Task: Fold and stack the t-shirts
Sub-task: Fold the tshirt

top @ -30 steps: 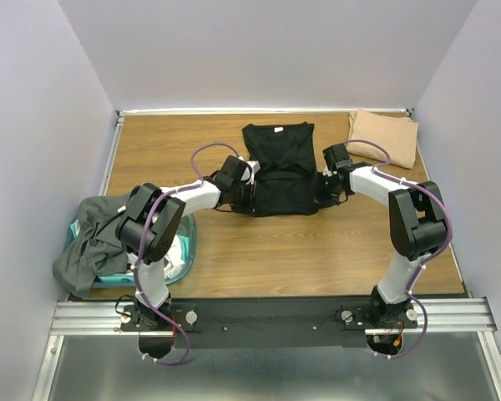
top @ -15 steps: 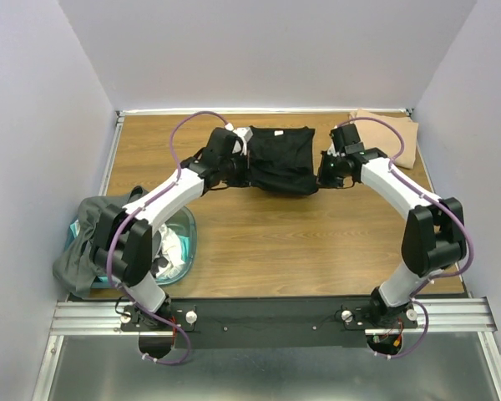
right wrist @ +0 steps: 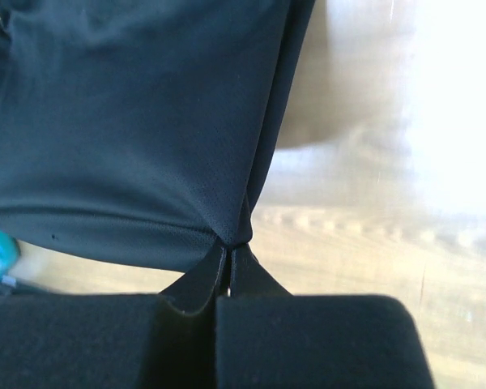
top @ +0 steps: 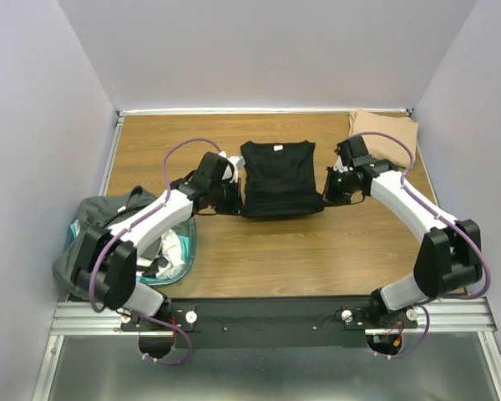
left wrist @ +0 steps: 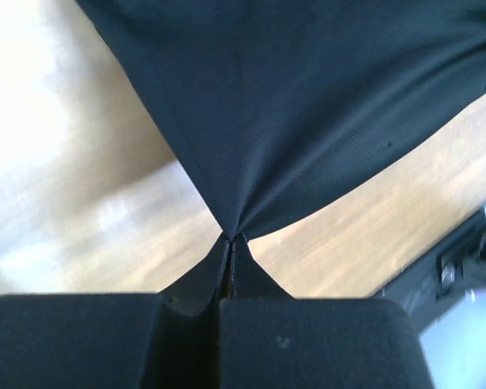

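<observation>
Since the previous frame, the 2 arms have drawn back from the far side of the table (top: 317,251) and brought the black t-shirt (top: 277,174) with them. It now sits at mid-table, its near edge held up off the table between the arms, with its collar pointing away from me. A dark grey t-shirt (top: 88,242) is draped over the left rim of the teal tub (top: 189,238) at the table's left near edge, with white cloth (top: 175,249) bunched inside the tub. A tan t-shirt (top: 386,138) lies folded in the far right corner, well apart from the black one. The left gripper (left wrist: 231,240) is clamped on the black shirt's near left corner, and the cloth pulls to a point at its tips. The right gripper (right wrist: 230,245) is pinched tight on the near right corner in the same way.
</observation>
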Tool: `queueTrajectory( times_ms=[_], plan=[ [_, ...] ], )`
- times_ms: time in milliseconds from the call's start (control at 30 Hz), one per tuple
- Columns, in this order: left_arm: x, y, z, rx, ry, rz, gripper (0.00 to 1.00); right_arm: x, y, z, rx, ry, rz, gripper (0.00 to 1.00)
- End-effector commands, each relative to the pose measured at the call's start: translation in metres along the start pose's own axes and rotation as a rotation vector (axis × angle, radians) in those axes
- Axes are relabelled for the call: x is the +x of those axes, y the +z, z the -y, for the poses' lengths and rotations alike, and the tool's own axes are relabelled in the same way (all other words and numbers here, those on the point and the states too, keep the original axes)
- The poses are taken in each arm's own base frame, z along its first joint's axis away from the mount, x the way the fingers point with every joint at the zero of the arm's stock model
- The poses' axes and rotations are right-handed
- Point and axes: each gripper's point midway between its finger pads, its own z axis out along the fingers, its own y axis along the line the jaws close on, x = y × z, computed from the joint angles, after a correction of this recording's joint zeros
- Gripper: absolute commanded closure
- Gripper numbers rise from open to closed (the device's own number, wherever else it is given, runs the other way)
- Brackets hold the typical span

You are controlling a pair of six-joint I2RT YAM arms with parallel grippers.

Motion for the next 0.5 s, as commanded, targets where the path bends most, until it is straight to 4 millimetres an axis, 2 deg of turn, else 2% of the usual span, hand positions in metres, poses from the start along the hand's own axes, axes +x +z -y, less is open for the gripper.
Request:
queueTrajectory(
  times_ms=[0,33,67,133,233,367,467],
  plan=[
    [0.037,-0.023,0.001,0.021,0.003,-0.068,1.0,0.034,-0.021,0.012,0.031,0.022,-0.074,1.0],
    [0.052,-0.023,-0.003,0.023,-0.009,-0.099,1.0,0.042,-0.024,0.015,0.039,0.028,-0.094,0.99],
    [0.056,-0.027,0.0,0.035,-0.009,-0.098,1.0,0.052,-0.023,0.019,0.048,0.036,-0.122,1.0],
    [0.072,-0.029,0.001,0.047,-0.018,-0.13,1.0,0.062,-0.029,0.018,0.034,0.049,-0.137,1.0],
    [0.083,-0.037,0.014,0.081,-0.018,-0.141,1.0,0.082,-0.035,0.016,0.021,0.067,-0.173,1.0],
    [0.086,-0.049,0.03,0.111,-0.022,-0.132,1.0,0.103,-0.048,0.01,0.013,0.098,-0.2,1.0],
    [0.079,-0.059,0.04,0.121,-0.048,-0.101,1.0,0.107,-0.064,0.006,0.008,0.125,-0.184,1.0]
  ],
)
